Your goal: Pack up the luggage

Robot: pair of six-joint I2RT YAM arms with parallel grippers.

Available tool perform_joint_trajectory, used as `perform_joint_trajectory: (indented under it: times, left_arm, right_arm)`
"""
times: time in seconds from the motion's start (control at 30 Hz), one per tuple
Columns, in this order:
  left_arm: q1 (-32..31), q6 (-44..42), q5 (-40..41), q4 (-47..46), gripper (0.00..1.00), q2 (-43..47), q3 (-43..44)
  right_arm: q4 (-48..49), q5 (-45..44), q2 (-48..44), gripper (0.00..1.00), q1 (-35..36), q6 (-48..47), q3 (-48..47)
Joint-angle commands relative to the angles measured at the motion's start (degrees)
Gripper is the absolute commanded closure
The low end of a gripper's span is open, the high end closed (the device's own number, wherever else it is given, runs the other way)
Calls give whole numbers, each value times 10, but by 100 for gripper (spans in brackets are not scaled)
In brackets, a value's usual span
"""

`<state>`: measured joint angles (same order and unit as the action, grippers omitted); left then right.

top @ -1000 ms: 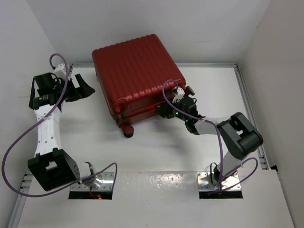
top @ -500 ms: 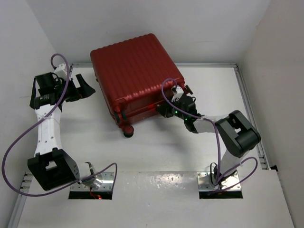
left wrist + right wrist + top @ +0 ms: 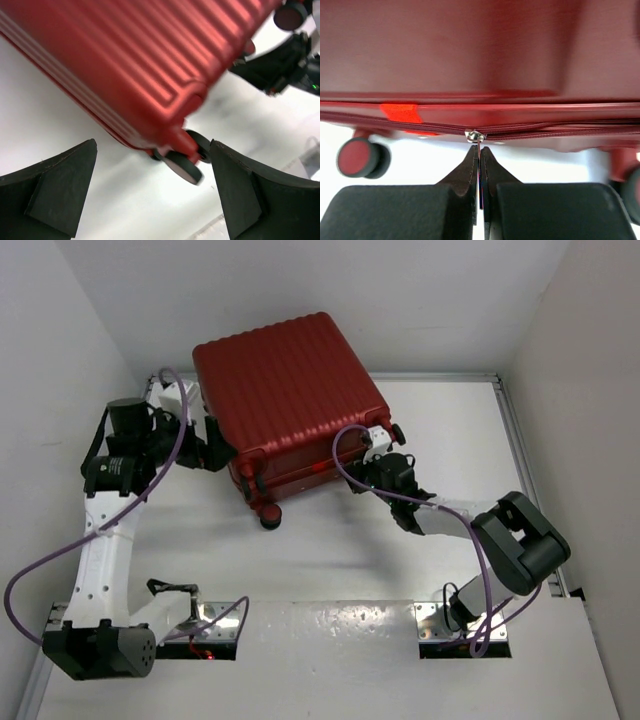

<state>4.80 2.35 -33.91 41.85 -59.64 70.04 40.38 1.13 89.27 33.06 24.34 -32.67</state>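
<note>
The dark red suitcase (image 3: 285,400) lies flat on the desk (image 3: 330,570), toward the far side, shell shut, its zip seam facing the arms. The right tool (image 3: 480,150) is closed on the zip pull (image 3: 476,136), w/ the thin tab pinched betw. the pads at the near edge of the case. The left tool (image 3: 218,448) is open, jaws spread wide at the case's near-left corner, by a wheel (image 3: 182,167). Contact w/ the shell can't be told.

Step in hand, as judged: the slider is to be run along the seam. How much of the seam is zipped can't be told.

To be done well:
- The tab should be drawn parallel to the zip track (image 3: 560,127), not outward, or it may slip from the pads or the slider may jam.
- Only the tab's end is held, so force should be kept low & steady.
- The case may slide w/ the pull, so bracing by the left tool at the corner is advised.
- At corners the wrist should be turned to follow the curve.
</note>
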Motion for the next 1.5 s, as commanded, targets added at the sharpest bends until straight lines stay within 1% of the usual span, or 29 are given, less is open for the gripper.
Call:
perform_joint_trajectory:
  times: [0.0,0.03,0.1,0.13,0.17,0.2,0.27,0.4,0.53,0.63,0.73,0.87,0.9,1.03,1.07,1.1,1.17,1.2,1.27,1.3,1.33,1.4,1.43,1.47]
  left_arm:
    - [-44,32,38,53,1,5,13]
    - [-55,45,58,67,1,5,13]
    - [-74,65,58,74,1,0,13]
    - [-74,81,93,85,1,0,13]
    - [-90,112,115,96,1,-11,13]
    - [-90,113,135,106,1,-17,13]
    - [-116,133,150,121,1,-22,13]
    - [-153,146,150,121,1,-34,3]
    - [-172,177,157,104,1,-50,-3]
    - [-179,200,195,93,1,-66,-3]
    - [-191,219,214,79,1,-81,-9]
    - [-203,233,222,56,1,-99,-2]
    - [-215,238,222,49,1,-104,-2]
    - [-235,249,244,49,1,-123,4]
    - [-240,249,244,49,3,-130,4]
    - [-240,249,249,49,10,-130,4]
    - [-246,254,249,49,21,-138,4]
    - [-251,254,256,49,34,-144,4]
    - [-251,254,256,49,45,-145,4]
    - [-251,254,266,49,55,-151,4]
    - [-251,260,274,49,59,-151,-2]
    - [-251,260,281,49,64,-151,-10]
    - [-251,260,281,49,74,-151,-10]
    - [-251,260,281,49,78,-151,-10]
  right_arm:
    - [-4,-95,-20,100,-15,-55,14]
    - [0,-96,-16,100,-14,-60,15]
    - [14,-98,-8,100,-17,-70,12]
    - [15,-97,-4,100,-17,-74,11]
    - [15,-98,-2,100,-18,-75,4]
    - [11,-95,-2,100,-17,-76,1]
    - [9,-98,3,100,-14,-83,-4]
    - [3,-97,-2,100,-15,-92,-6]
    - [8,-90,-8,100,-14,-98,0]
    - [2,-86,-8,100,-14,-102,0]
    - [0,-85,-9,100,-14,-109,1]
    - [-1,-86,-10,100,-17,-109,4]
    - [-1,-89,-9,100,-16,-110,1]
    - [-5,-91,-6,100,-22,-107,-2]
    - [-7,-93,-4,100,-23,-108,-2]
    - [-7,-91,-4,100,-25,-108,-5]
    - [-7,-91,-2,100,-26,-107,-8]
    - [-6,-93,-2,100,-27,-108,-7]
    - [-7,-94,-1,100,-29,-106,-8]
    - [-7,-94,-1,100,-31,-107,-6]
    - [-7,-94,-2,100,-31,-105,-6]
    - [-8,-98,-6,100,-34,-104,1]
    - [-9,-98,-8,100,-40,-102,4]
    - [-13,-106,-11,100,-41,-99,7]
